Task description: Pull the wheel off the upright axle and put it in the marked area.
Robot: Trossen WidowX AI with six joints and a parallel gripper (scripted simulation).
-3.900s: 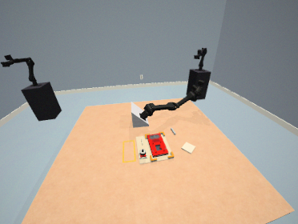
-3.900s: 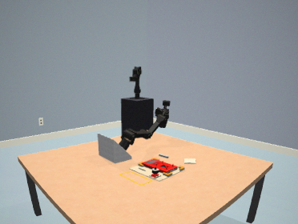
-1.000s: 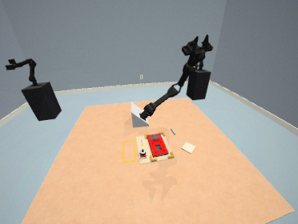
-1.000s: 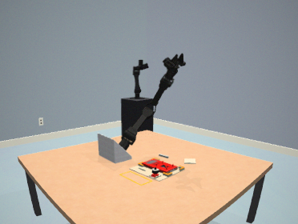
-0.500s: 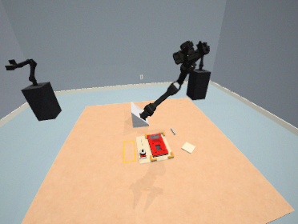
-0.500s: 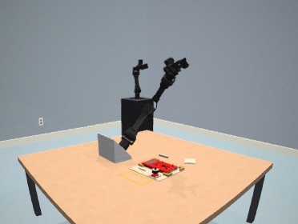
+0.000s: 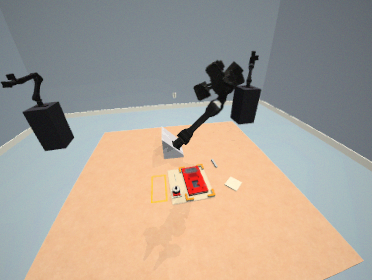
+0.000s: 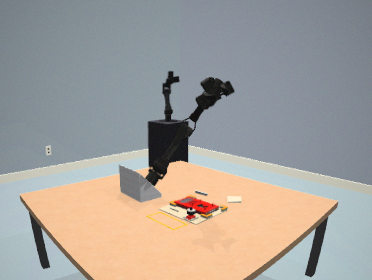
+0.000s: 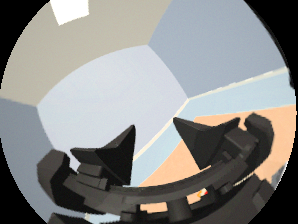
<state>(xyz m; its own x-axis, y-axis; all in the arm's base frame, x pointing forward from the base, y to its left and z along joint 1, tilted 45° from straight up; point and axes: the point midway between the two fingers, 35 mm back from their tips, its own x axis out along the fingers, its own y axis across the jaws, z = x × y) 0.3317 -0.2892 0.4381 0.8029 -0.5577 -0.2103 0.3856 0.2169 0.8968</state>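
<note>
The wheel (image 7: pixel 176 190) (image 8: pixel 190 212) is a small dark and white round piece over a red base, at one end of the cream board (image 7: pixel 174 176) (image 8: pixel 166 208). A dark tip, apparently the axle's, stands above it; details are too small to tell. The marked area (image 7: pixel 151 189) (image 8: pixel 160 223) is a yellow outline on the table beside the board, with nothing inside. My gripper (image 7: pixel 218 82) (image 8: pixel 218 86) (image 9: pixel 154 123) is open and empty, raised high above the table, far from the wheel. In the wrist view its fingers stand well apart.
A red block (image 7: pixel 188 180) (image 8: pixel 186 202) with orange corner pieces sits on the board beside the wheel. A grey wedge (image 7: pixel 171 150) (image 8: pixel 134 187) stands by the arm's base. A small dark rod (image 7: pixel 214 163) (image 8: pixel 201 193) and a pale square (image 7: pixel 233 183) (image 8: pixel 234 199) lie beyond the board.
</note>
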